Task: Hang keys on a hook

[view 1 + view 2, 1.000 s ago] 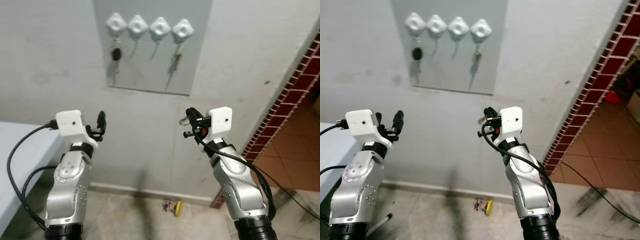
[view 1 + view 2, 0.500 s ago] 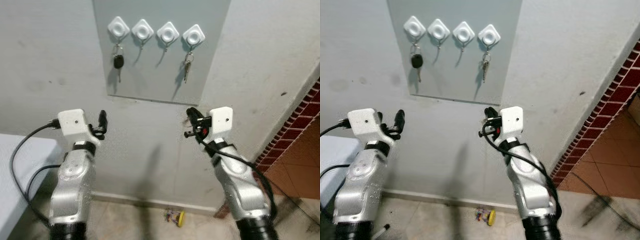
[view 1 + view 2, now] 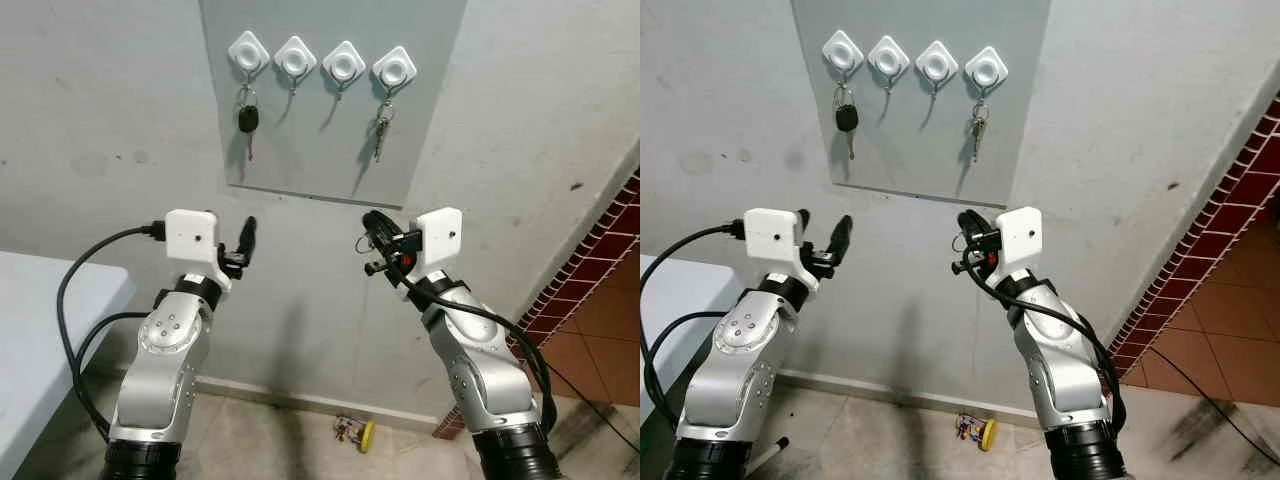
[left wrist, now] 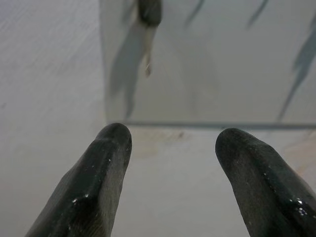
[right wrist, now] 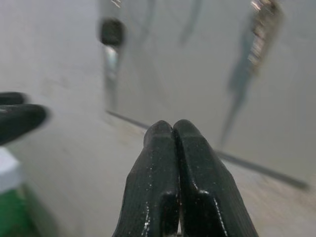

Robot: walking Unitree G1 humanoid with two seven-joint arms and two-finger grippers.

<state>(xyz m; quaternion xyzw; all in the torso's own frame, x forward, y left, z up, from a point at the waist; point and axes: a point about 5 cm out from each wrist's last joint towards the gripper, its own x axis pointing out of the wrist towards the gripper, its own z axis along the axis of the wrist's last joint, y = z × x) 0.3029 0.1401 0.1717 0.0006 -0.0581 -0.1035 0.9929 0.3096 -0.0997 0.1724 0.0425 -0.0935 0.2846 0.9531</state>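
Note:
Four white diamond hooks (image 3: 320, 60) sit in a row on a grey wall panel (image 3: 310, 150). A black car key (image 3: 245, 118) hangs from the leftmost hook, and a bunch of metal keys (image 3: 380, 130) from the rightmost; the two middle hooks are bare. My right gripper (image 3: 372, 235) is raised below the panel's right part, shut on a thin key ring (image 3: 363, 243); in the right wrist view its fingers (image 5: 173, 148) are pressed together. At the same height below the panel's left edge, my left gripper (image 3: 246, 238) is open and holds nothing.
A white table (image 3: 40, 300) stands at the left. A red brick wall edge (image 3: 600, 250) and a tiled floor lie to the right. A small yellow object (image 3: 355, 432) lies on the floor at the wall's foot.
The camera has tilted up, so the panel sits lower and larger in view. My left gripper has moved in towards the middle. The right gripper has moved too, at the same height.

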